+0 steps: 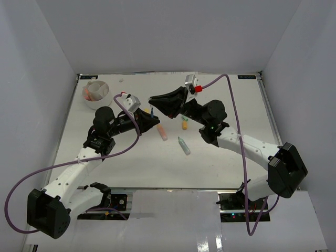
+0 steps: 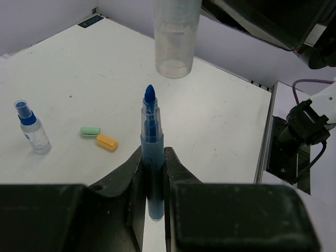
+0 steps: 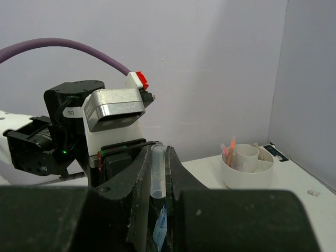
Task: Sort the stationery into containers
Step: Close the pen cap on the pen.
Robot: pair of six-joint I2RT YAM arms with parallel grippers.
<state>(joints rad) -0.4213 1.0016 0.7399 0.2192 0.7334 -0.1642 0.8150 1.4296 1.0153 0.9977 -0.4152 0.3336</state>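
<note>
Pinching a blue marker (image 2: 150,134) upright by its lower barrel, the left gripper (image 2: 153,160) has its jaws closed tight on it, with the bare felt tip pointing up. The right gripper (image 3: 157,157) is clamped the same way on a clear cap (image 2: 176,37), which hangs mouth-down just above the tip and slightly to one side, not touching.

The step looks like uncapping, with the cap just pulled off. To recap, centre the cap's mouth over the tip, line up both axes, then press straight along the barrel. An off-centre push would likely smear ink or lever the marker in its grip.

Nothing sits between cap and tip. On the table (image 1: 131,168) below are a blue-capped bottle (image 2: 31,128), a green eraser (image 2: 90,131) just beside an orange eraser (image 2: 107,142), a pink marker (image 1: 161,132) and a teal marker (image 1: 184,146). The white tub (image 3: 247,178) stands well apart, with pens in one compartment.
</note>
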